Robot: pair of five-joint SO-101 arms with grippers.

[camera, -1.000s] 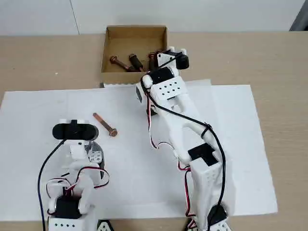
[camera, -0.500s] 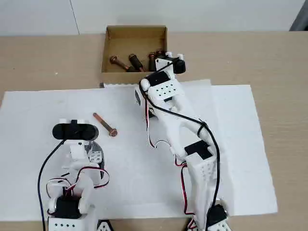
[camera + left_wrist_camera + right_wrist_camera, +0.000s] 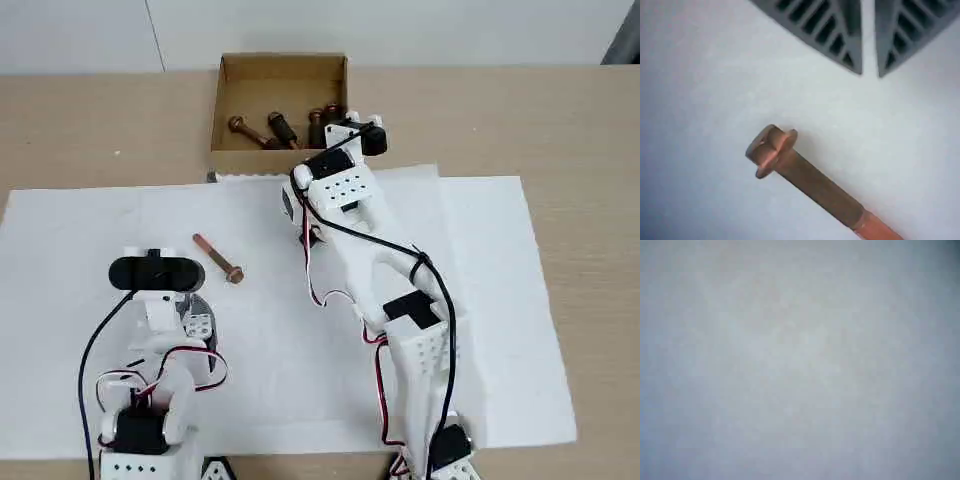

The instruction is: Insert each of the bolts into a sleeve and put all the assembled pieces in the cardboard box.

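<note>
Holds the left fingers [image 3: 830, 30] drawn to a narrow slit, gripping nothing, just over the paper sheet [image 3: 80, 230]. Finds one bare bolt [image 3: 810, 182] lying loose just beyond them, head end nearest, on the sheet's left half. Cannot tell the grasp state of the right arm [image 3: 345, 190], extended over the near right corner of the cardboard box [image 3: 270, 85] at the far edge of the desk [image 3: 580, 120]. Counts about four assembled pieces [image 3: 282, 128] inside the box. Judged status: mostly complete. Left to do: sleeve the loose bolt, then box it.
</note>
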